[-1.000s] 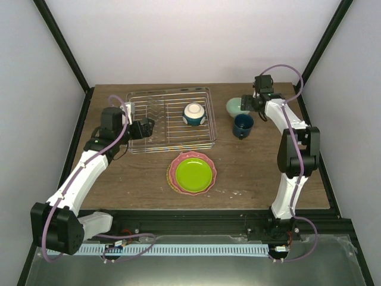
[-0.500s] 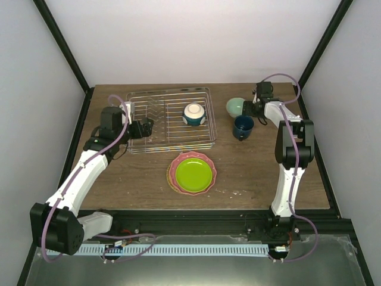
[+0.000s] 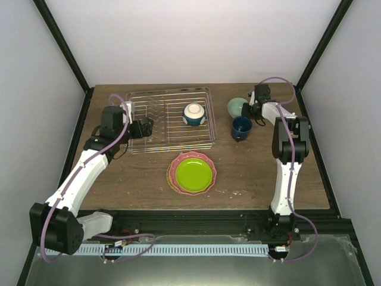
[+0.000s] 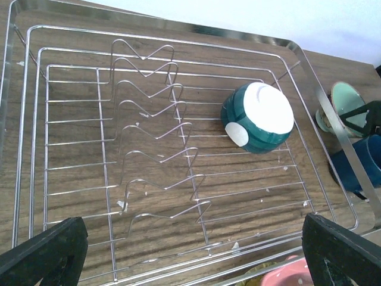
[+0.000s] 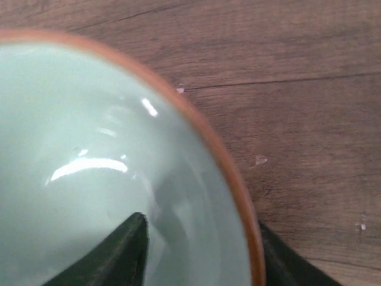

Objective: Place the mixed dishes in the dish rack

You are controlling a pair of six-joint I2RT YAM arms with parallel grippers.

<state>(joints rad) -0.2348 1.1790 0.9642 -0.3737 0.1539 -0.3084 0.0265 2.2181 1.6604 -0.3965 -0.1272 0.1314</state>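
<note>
The silver wire dish rack [image 3: 171,90] [image 4: 30,119] lies at the back left, and a cream bowl with a dark teal outside [image 3: 194,113] [image 4: 259,117] lies in its right half. My left gripper [image 3: 149,126] [image 4: 193,250] hovers open over the rack's near left part, empty. The pale mint bowl [image 3: 236,106] [image 5: 89,149] stands right of the rack. My right gripper [image 3: 249,109] [image 5: 202,229] straddles its right rim, one finger inside and one outside, with a gap still showing inside. The dark blue mug [image 3: 241,126] [image 4: 357,170] stands just in front of that bowl.
A lime-green plate [image 3: 193,172] lies on a pink scalloped plate [image 3: 172,173] [image 4: 292,271] in front of the rack. Upright plate prongs [image 4: 149,119] fill the rack's left half. Black frame posts rise at the table's back corners.
My right gripper has come down onto the mint bowl's rim and its jaws have narrowed. The left arm and the dishes have not moved.
</note>
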